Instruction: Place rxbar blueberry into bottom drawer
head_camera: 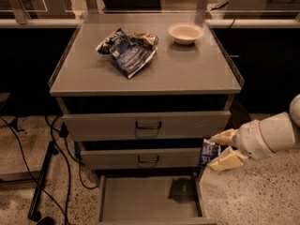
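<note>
While fingers [227, 161] pinch it near bottom drawer [150, 199], navy rxbar blueberry [209, 152]

Bar half hidden, drawer clipped
Gripper [219, 150] beside the middle drawer [140, 159] pinches the rxbar blueberry [209, 151], lettering unreadable, one end behind the fingers [226, 161]; bottom drawer [140, 198] front runs off the lower edge.

Robot arm [269, 136]: smooth white cylindrical segment ending in a ribbed white wrist collar. Gripper [214, 152], low at right: two blunt, cream-coloured fingers [227, 161].
</note>
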Controlling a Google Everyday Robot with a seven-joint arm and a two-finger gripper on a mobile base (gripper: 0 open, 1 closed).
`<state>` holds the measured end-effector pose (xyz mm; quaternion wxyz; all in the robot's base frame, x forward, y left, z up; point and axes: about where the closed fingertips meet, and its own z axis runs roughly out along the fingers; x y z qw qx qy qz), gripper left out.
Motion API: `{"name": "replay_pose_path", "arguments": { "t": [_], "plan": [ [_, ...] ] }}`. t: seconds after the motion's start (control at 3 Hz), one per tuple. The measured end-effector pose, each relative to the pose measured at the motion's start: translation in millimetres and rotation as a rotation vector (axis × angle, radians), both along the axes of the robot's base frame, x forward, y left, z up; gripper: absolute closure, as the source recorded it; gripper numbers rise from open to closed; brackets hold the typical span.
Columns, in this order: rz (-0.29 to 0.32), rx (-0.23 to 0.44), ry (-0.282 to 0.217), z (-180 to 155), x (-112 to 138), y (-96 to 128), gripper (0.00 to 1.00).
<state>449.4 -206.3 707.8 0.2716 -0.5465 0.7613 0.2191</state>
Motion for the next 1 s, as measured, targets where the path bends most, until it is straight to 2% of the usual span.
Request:
{"name": "replay_pose_path", "arguments": {
  "t": [0.33, 0.67, 1.0],
  "plan": [
    [-0.002, 0.003, 0.015, -81, -5, 4, 1.00],
    [-0.001, 0.003, 0.016, -81, -5, 4, 1.00],
    [0.013, -0.008, 0.011, -121, -8, 1, 1.00]
  ]
}}
